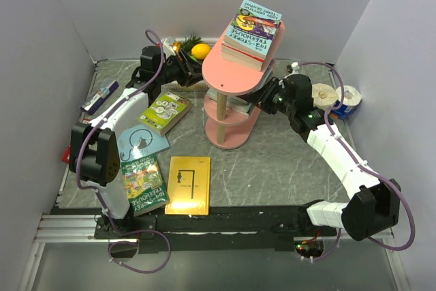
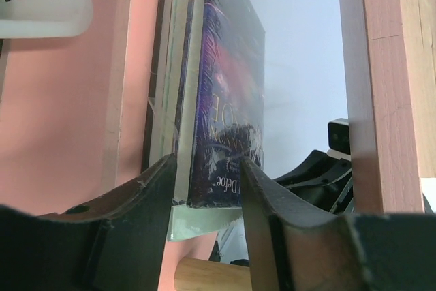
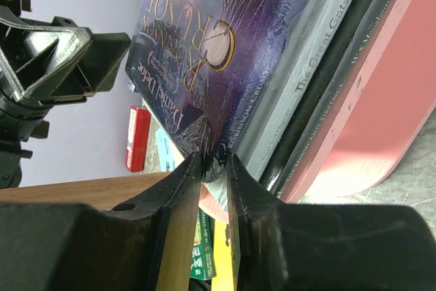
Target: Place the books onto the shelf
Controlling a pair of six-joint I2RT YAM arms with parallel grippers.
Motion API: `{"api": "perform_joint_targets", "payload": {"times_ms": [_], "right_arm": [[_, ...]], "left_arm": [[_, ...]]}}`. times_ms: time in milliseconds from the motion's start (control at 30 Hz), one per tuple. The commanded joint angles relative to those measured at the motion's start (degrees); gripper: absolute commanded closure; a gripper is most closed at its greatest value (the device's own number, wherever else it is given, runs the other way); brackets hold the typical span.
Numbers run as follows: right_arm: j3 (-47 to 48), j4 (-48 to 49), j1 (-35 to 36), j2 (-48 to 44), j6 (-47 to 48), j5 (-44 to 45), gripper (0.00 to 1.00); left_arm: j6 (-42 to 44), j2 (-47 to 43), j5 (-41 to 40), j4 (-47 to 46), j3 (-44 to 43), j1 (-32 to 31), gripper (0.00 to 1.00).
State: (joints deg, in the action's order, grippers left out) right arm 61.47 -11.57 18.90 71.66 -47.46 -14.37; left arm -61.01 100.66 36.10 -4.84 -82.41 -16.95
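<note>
Even, bright overhead light; soft shadows; glare on purple cover point(image 3: 225, 25); wrist views blurred near lens.

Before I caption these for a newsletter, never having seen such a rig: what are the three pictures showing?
The overhead picture shows two jointed robot arms at a grey table. Between them stands a tall pink three-tier shelf, with cartoon-cover books stacked on top. Four loose paperbacks lie on the table, among them a yellow one. The other two pictures come from cameras on each wrist. Both look at a dark purple Robinson Crusoe paperback on a middle tier. The right tool pinches its corner; the left tool sits around its edge, without clearly gripping.
</note>
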Motion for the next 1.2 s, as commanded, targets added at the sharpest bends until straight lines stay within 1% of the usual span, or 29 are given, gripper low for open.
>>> {"api": "perform_joint_targets", "payload": {"times_ms": [0, 100, 267, 467, 700, 900, 1000, 1167], "right_arm": [[-0.1, 1.2, 0.8, 0.2, 0.9, 0.2, 0.71], [-0.1, 1.4, 0.7, 0.1, 0.8, 0.1, 0.71], [0.3, 1.1, 0.9, 0.4, 0.9, 0.1, 0.71], [0.2, 1.2, 1.0, 0.5, 1.0, 0.2, 0.71], [0.2, 1.2, 0.9, 0.9, 0.9, 0.1, 0.71], [0.2, 1.3, 1.1, 0.9, 0.9, 0.0, 0.69], [0.3, 1.3, 1.0, 0.9, 0.8, 0.1, 0.66], [0.4, 1.2, 1.0, 1.0, 0.9, 0.2, 0.65]], "left_arm": [[0.3, -0.9, 1.0, -2.2, -1.4, 0.1, 0.53], [-0.6, -0.7, 2.7, -4.0, -1.1, -0.3, 0.56], [0.4, -0.4, 3.5, -3.5, -1.4, -0.8, 0.57], [0.2, 0.0, 3.4, -3.9, 0.5, -0.9, 0.57], [1.6, -0.1, 2.3, -2.1, 0.1, -1.0, 0.56], [1.7, 0.1, 2.3, -1.7, 0.3, -1.1, 0.55], [2.0, 0.2, 2.0, -1.1, 0.3, -1.1, 0.53], [2.0, 0.8, 2.1, -1.1, 0.4, -1.2, 0.54]]}}
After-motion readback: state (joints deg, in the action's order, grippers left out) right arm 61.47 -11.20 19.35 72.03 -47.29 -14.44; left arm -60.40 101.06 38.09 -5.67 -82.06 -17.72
